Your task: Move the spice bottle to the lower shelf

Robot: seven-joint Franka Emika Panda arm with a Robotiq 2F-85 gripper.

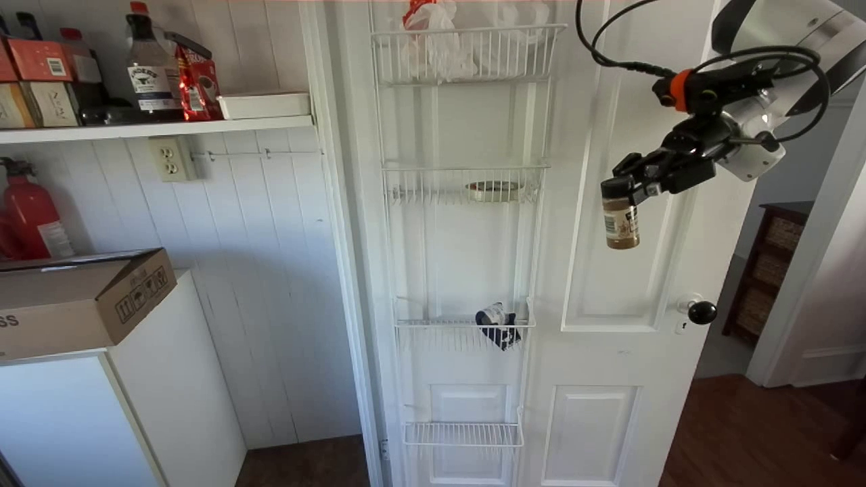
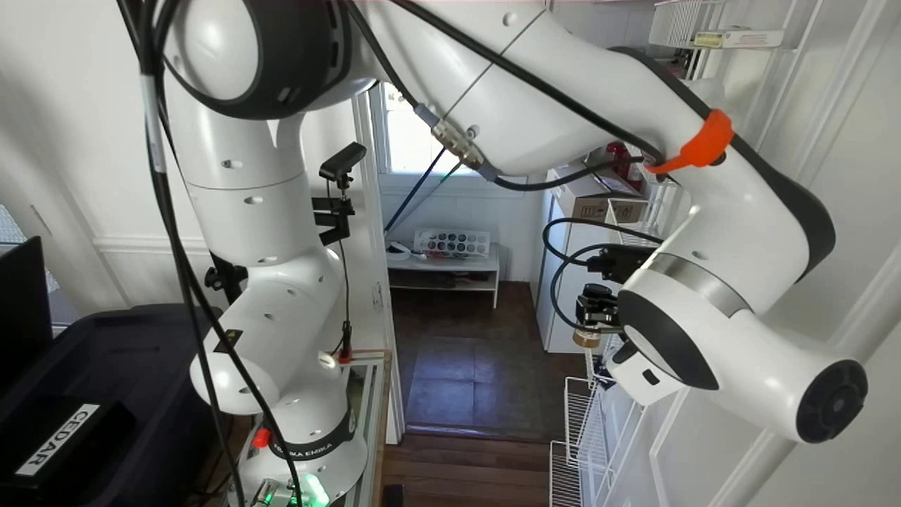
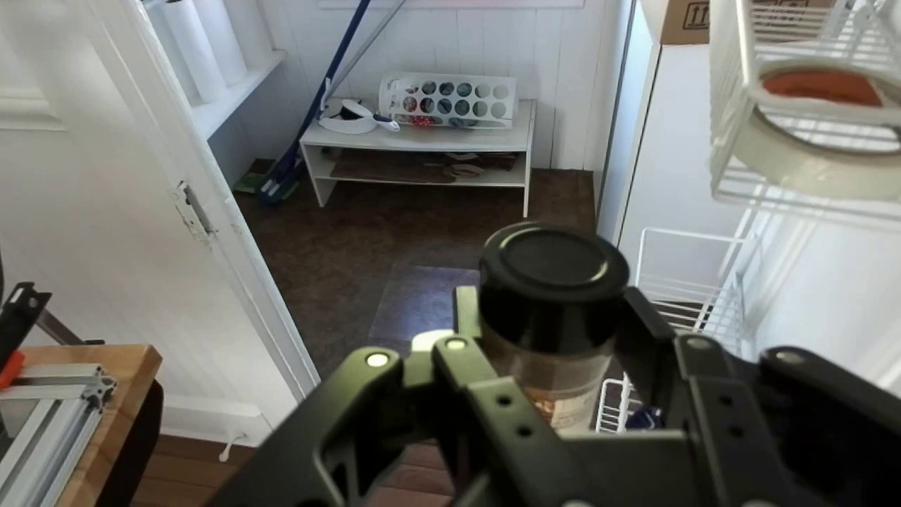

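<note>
Spice bottle in gripper, midair, lower shelf edge apart

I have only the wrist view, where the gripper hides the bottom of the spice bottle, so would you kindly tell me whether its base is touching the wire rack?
Observer: No. In an exterior view, the spice bottle is apart from the wire rack, its base in open air with the door behind it.
Operator: Thank you; would you also say whether the lower shelf holds anything, and at which end?
Observer: Yes. In an exterior view, a dark item with pale patches sits at the end of the lower shelf nearer the doorknob; I cannot tell what it is.
</note>
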